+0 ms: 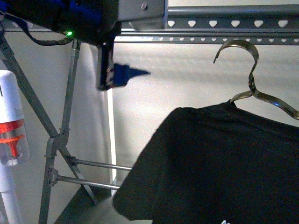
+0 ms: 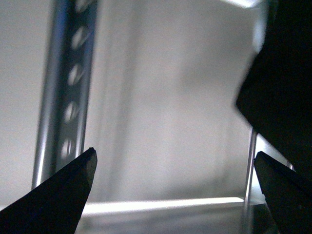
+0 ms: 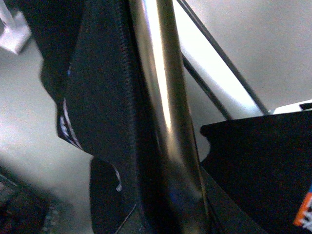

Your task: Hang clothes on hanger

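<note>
Left gripper [image 1: 124, 74]: raised at upper left, just under the rail, fingertips [image 2: 73, 185] spread wide with nothing between them. Right gripper: fingers not made out in any view. Rack [image 1: 224, 23]: grey, heart-holed rails, long axis left to right along the top, crossed legs at left. T-shirt [image 1: 219, 163]: black, at right below the rail, collar up on a metal coat hanger [image 1: 261, 95]. Hook arches leftward; contact with the rail unclear.

White cylinder [image 1: 10, 116] with orange-red band, far left, before a pale wall [image 1: 187, 79].
</note>
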Robot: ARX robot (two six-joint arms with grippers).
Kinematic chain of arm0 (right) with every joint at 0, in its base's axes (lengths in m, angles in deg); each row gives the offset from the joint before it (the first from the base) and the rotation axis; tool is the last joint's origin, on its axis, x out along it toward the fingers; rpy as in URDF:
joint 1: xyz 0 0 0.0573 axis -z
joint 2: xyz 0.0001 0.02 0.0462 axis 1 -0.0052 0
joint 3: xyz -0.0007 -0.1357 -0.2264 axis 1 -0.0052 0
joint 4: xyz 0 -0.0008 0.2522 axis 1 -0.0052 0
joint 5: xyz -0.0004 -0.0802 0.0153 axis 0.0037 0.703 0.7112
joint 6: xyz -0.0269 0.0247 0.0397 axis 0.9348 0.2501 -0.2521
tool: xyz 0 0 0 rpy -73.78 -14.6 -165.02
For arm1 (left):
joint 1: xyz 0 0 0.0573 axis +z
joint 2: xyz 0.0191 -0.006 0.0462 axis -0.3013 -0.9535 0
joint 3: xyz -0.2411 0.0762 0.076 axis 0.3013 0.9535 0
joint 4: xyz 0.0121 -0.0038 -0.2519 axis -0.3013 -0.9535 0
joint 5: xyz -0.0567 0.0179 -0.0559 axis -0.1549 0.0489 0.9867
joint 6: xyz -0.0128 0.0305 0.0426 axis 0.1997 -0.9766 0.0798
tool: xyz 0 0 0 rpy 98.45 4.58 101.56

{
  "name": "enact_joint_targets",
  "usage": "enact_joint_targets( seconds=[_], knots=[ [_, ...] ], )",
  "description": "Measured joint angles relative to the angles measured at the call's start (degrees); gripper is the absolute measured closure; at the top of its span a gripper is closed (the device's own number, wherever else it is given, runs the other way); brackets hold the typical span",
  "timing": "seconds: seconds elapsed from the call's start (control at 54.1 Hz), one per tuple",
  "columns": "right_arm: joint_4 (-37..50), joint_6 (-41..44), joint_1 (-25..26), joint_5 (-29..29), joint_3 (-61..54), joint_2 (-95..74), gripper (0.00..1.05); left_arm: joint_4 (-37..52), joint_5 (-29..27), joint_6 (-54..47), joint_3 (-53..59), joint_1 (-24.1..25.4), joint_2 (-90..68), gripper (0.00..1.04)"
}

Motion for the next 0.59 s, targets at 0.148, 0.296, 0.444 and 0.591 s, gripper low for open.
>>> enact_joint_targets(
  seconds=[0.148, 0.296, 0.444, 0.591],
  knots=[
    [-1.68, -13.07, 0.94, -4.83, 0.83, 0.68, 0.94, 6.43, -28.0, 53.22, -6.78, 5.18, -2.56, 0.06],
    [-1.79, -25.7, 1.03, -8.24, 1.51, 2.34, 0.94, -5.25, -40.72, 96.91, -11.45, 14.91, -4.17, 0.06],
    [0.11, -36.2, 0.31, -9.88, 4.0, 2.69, 0.94, -3.54, -33.59, 107.73, -8.92, 15.85, -4.15, 0.08],
    [1.53, -49.68, 0.66, -11.26, 8.9, 2.32, 0.95, 16.79, -21.59, 87.47, 13.14, 13.7, 5.6, 0.4]
  ],
)
